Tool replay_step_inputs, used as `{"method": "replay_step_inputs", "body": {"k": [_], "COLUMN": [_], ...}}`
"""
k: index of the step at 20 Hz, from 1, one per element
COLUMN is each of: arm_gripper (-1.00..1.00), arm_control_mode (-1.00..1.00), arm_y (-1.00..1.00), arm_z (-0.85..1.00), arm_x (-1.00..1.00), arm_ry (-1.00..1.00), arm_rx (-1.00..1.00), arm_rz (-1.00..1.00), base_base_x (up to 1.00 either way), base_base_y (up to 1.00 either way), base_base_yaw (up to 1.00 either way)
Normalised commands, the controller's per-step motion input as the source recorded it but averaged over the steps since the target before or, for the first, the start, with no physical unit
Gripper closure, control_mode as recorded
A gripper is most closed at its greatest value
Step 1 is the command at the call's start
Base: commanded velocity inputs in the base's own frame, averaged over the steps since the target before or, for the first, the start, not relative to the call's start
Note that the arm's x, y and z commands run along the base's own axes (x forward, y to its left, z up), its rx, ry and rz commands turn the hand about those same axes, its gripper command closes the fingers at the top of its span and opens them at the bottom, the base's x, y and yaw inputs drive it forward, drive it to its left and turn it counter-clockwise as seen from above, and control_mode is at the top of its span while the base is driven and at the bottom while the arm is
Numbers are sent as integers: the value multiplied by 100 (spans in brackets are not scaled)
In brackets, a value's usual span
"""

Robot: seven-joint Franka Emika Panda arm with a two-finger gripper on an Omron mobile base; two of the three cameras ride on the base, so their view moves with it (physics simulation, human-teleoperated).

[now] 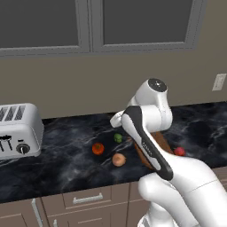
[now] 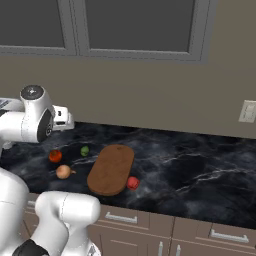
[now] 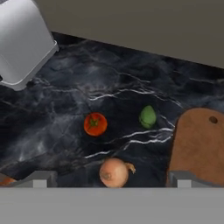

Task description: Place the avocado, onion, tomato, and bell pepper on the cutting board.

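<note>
- Your gripper (image 3: 111, 177) hangs above the dark marble counter (image 2: 200, 170), jaws spread wide, nothing between them.
- The onion (image 3: 113, 172) lies on the counter just ahead of the fingertips, with the tomato (image 3: 95, 124) and avocado (image 3: 148, 117) beyond it.
- The cutting board (image 2: 111, 170) sits bare beside them.
- The red bell pepper (image 2: 132, 183) rests by the board's right side.
- You have a toaster (image 1: 17, 131) at the left.

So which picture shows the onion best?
The hand view: the onion looks big, with its little tip showing. In the left base view and the right base view it is just a small tan ball.
</note>
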Motion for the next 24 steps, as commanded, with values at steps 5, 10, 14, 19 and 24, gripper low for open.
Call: {"method": "replay_step_inputs", "body": {"k": [5, 10, 14, 19, 24], "arm_gripper": [-100, -100, -100, -100, -100], "arm_control_mode": [-100, -100, -100, -100, -100], "arm_y": [48, 33, 20, 10, 5], "arm_z": [-27, -41, -50, -50, -39], "arm_x": [0, 0, 0, 0, 2], "arm_ry": [18, 8, 0, -2, 0], "arm_rx": [0, 0, 0, -2, -5], "arm_rz": [0, 2, 3, 0, 0], "base_base_x": [0, 0, 0, 0, 0], "base_base_y": [0, 0, 0, 0, 0], "base_base_yaw": [0, 0, 0, 0, 0]}}
